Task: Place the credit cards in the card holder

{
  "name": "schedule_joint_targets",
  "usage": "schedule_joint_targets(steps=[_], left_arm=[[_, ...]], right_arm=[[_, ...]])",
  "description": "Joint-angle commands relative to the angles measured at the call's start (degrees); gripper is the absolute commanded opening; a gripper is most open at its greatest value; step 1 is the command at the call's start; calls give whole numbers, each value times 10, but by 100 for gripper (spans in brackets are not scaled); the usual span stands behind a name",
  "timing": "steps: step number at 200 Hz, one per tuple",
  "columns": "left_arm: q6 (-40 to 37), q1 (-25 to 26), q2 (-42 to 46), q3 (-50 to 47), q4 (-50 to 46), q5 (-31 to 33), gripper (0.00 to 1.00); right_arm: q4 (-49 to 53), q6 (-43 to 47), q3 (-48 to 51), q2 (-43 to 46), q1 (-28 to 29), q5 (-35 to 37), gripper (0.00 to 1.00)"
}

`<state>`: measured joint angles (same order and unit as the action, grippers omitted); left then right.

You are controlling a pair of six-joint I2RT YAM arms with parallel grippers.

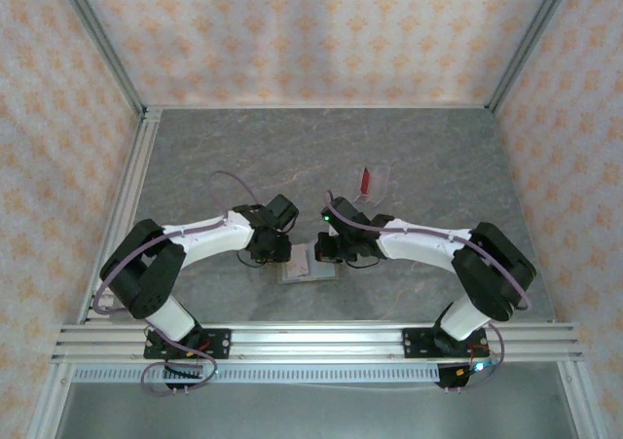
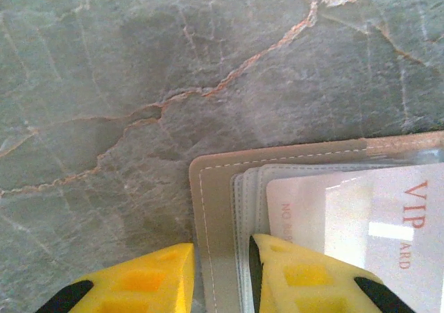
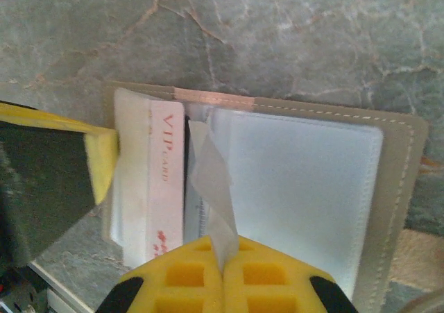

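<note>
Card holder: the card holder [image 1: 310, 267] lies open on the worktop [image 1: 243, 147], between the two wrists and near the front, tan cover down and sleeves up.
Done so far: one pale VIP card [image 2: 361, 230], printed in red, sits among the sleeves on the left gripper's side. It looks tucked in, but how deep I cannot tell.
Left to do: a dark red card [image 1: 366, 179] stands upright in the clear stand [image 1: 380, 171], well behind the holder on the right arm's side, and has yet to come over. I can make out no other loose cards.
Right gripper: the right gripper [image 3: 223, 249] has its jaws closed, pinching a strip of clear sleeve [image 3: 211, 181] and holding it raised off the right-hand page. My read is that it's opening a pocket.
Left gripper: the left gripper [image 2: 220, 257] has its jaws apart, astride the holder's stitched outer edge. One finger is on the sleeves, the other over bare worktop. Whether it presses down I cannot tell.
Edges: the stitched cover rim runs just outside the sleeves all round. The lifted sleeve's mouth, near the spine, is the slot to aim for, and it is narrow.
Room: it's tight at the holder, with the two wrists nose to nose. There is open stone behind and to both sides, and the way to the stand looks free. The front rail [image 1: 311, 342] sits just nearside of the holder, and the walls stand well off.
</note>
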<state>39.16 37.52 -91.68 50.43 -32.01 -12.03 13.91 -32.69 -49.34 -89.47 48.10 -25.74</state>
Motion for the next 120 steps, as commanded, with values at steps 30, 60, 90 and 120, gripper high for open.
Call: schedule_joint_targets(steps=[30,60,90,120], left_arm=[[11,7,-18,11,2,-2,28],[19,6,-15,17,5,-12,28],[25,6,-5,23,-4,-9,29],[15,5,11,31,-51,36,30]], right_arm=[[-36,7,-46,-13,15,-20,5],[-83,-13,-48,-53,25,-51,13],[-107,-23,-51,-80,28,-63,24],[-107,-20,-53,-80,28,-65,31]])
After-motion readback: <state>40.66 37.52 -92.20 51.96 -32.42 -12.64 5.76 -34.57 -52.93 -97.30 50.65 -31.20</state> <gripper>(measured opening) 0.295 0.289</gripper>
